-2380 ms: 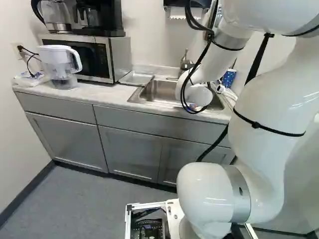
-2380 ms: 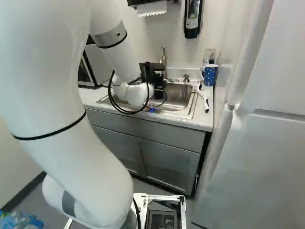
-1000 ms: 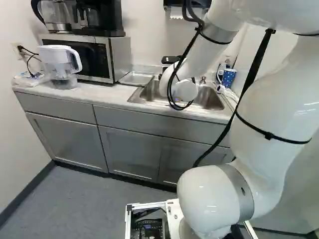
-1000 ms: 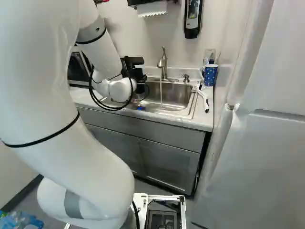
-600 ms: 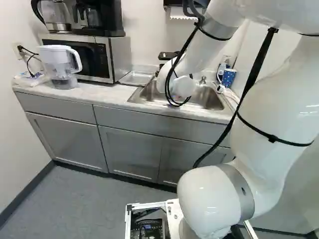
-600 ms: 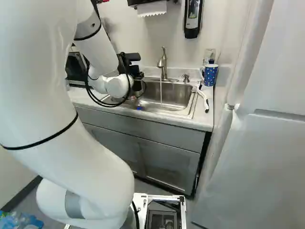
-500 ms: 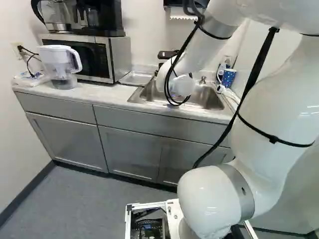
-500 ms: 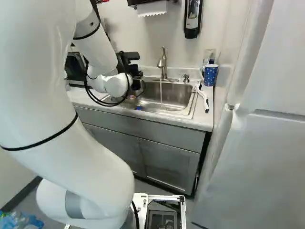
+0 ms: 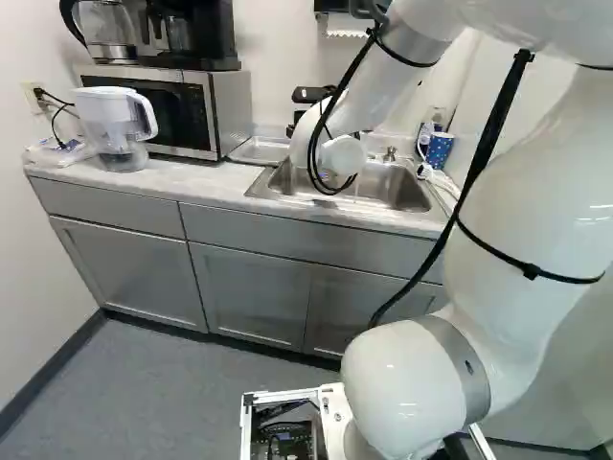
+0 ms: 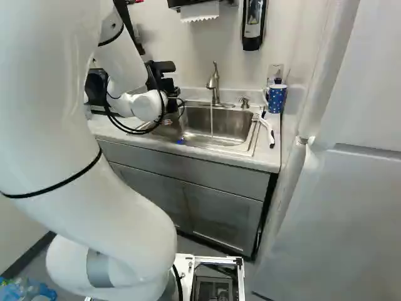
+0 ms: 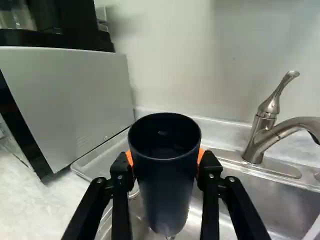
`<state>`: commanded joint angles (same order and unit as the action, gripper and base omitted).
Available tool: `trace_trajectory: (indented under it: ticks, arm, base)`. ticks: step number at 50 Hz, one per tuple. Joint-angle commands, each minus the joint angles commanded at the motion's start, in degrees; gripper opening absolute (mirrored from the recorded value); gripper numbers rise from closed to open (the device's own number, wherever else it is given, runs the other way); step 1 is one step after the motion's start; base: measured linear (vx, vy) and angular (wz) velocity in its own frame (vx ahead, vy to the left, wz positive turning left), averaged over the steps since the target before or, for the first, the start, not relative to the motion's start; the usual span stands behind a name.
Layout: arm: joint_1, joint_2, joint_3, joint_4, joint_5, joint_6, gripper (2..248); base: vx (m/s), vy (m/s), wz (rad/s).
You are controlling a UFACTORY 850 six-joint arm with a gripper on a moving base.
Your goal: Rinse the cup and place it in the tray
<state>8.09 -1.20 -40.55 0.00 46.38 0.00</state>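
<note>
Dark cup (image 11: 167,185) is gripped upright from both sides by the fingers (image 11: 209,177) at the tray end of the sink (image 10: 241,128), tray (image 9: 259,151) is seated between sink and microwave (image 9: 230,110), water (image 10: 212,122) is being run from the faucet (image 10: 214,84).

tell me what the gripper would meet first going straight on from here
Probably the wall behind the counter, or the low backsplash, with the held dark cup touching first; the wrist view leaves depth unclear.
</note>
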Motion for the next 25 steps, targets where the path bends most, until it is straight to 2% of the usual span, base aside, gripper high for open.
trace_trajectory:
  ticks: [8, 25]
  arm:
    - [0.1, 0.0, 0.0, 0.0, 0.0, 2.3, 126]
    - [0.1, 0.0, 0.0, 0.0, 0.0, 12.1, 126]
  base:
    - [0.000, 0.000, 0.000]
    - [0.000, 0.000, 0.000]
